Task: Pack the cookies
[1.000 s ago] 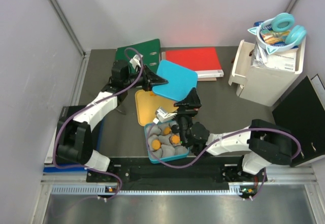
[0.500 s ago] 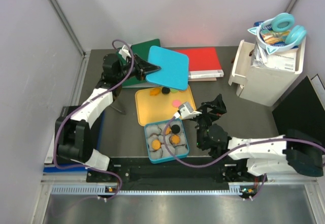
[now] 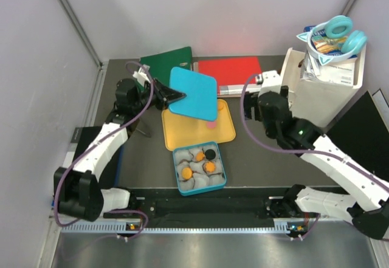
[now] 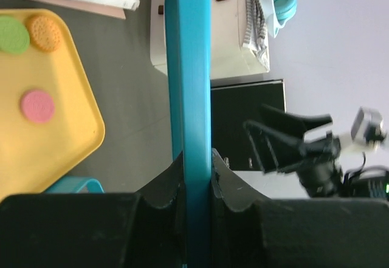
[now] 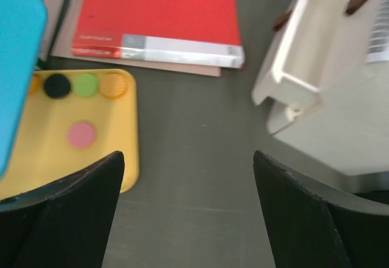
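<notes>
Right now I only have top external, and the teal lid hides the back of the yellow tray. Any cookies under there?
Observer: Yes. Right wrist shows a black cookie, green cookie and orange cookie in a row on the yellow tray, along the edge nearest the red folder.
Operator: Is it actually clamped, or just resting?
Observer: Clamped. Left wrist shows the left gripper closed on the edge of the teal lid, one finger on each face.
Operator: Other arm carrying anything?
Observer: No. Its own camera shows the right gripper open, with nothing between the fingers.
</notes>
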You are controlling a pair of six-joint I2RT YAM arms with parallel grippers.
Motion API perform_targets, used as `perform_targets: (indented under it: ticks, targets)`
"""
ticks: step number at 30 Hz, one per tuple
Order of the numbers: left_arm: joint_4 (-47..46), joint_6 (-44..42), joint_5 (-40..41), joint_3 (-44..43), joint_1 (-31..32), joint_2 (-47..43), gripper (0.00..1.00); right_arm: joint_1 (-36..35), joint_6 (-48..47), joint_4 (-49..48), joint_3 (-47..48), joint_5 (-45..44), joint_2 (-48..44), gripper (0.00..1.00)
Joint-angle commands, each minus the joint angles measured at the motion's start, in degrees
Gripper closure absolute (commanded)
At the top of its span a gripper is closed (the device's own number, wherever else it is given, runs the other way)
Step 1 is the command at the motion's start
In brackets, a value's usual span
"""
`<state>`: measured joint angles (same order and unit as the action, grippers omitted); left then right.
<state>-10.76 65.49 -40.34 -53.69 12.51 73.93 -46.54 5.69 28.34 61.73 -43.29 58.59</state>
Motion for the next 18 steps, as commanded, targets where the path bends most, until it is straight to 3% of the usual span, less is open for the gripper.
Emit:
perform_targets:
  ticks: [1, 6, 11, 18]
  targets:
    - [2.8, -3.5, 1.8, 2.7, -0.1, -6.5, 0.81, 10.1, 20.0, 10.2, 5.7, 26.2, 3.5, 0.14]
    - [8.0, -5.3, 1.9, 7.6, 1.2, -12.2, 0.82, 11.7, 25.8, 7.4, 3.0, 39.3, 5.7, 0.14]
    - [15.6, -6.2, 3.5, 14.1, 2.3, -20.3, 0.82, 14.1, 30.0, 2.8, -1.5, 44.6, 5.0, 0.15]
    - [25.0, -9.2, 7.8, 15.1, 2.3, -27.4, 0.82, 16.6, 35.4, -3.0, -6.4, 50.7, 5.0, 0.19]
